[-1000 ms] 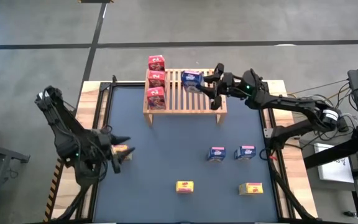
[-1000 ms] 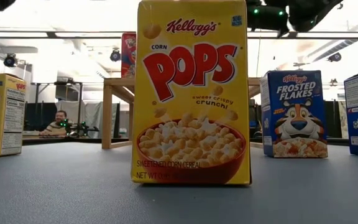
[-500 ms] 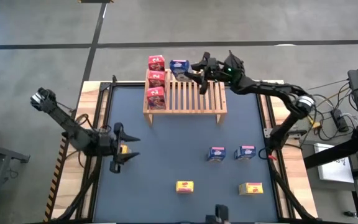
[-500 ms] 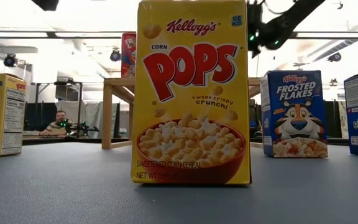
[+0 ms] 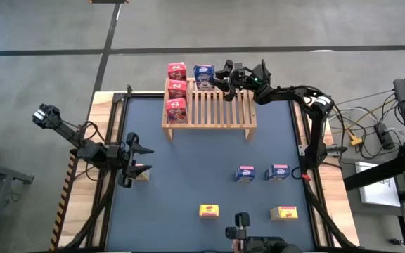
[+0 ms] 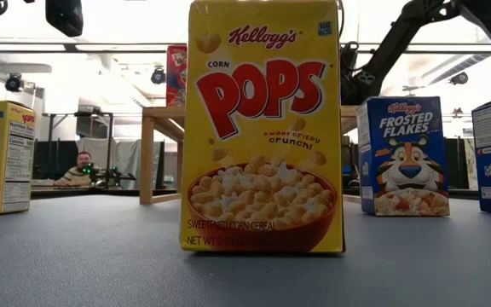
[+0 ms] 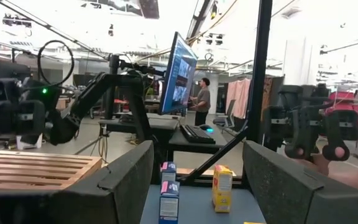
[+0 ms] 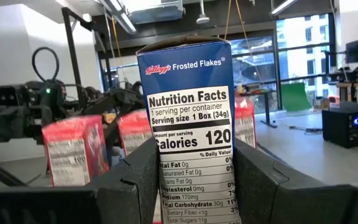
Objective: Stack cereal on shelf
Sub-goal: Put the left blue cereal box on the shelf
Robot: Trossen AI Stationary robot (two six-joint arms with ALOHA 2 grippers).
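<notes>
Right gripper (image 5: 220,76) flanks the blue cereal box (image 5: 203,74) (above shelf (image 5: 216,107)).

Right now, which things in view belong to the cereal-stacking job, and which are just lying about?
Belongs to the job:
- wooden rack
- three red boxes on the rack
- blue box between the right gripper fingers, at the rack's back edge
- two blue boxes and yellow boxes on the table
- left gripper, open, beside a yellow box at the table's left edge

Just lying about:
- monitor, person, room behind
</notes>
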